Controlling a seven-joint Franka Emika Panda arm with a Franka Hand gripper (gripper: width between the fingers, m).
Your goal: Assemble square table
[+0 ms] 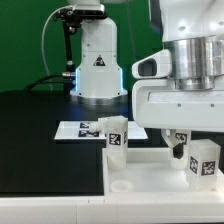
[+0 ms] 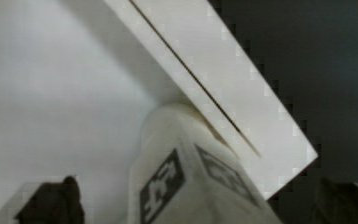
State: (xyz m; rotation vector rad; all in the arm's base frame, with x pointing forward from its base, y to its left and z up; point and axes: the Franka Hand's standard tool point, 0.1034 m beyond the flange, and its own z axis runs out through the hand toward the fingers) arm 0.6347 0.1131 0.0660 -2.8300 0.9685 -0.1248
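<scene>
On my exterior feed the square slab lies flat at the table's near edge, one leg standing upright at its far edge, about eleven o'clock from the slab's middle. A second leg stands at roughly two o'clock, just under the gripper. The wrist feed shows a tagged leg against the slab's edge, a dark fingertip beside it; the fingers are open.

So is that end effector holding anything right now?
End effector: it is down over a tagged leg beside the square slab, but it is open and not gripping it.
</scene>
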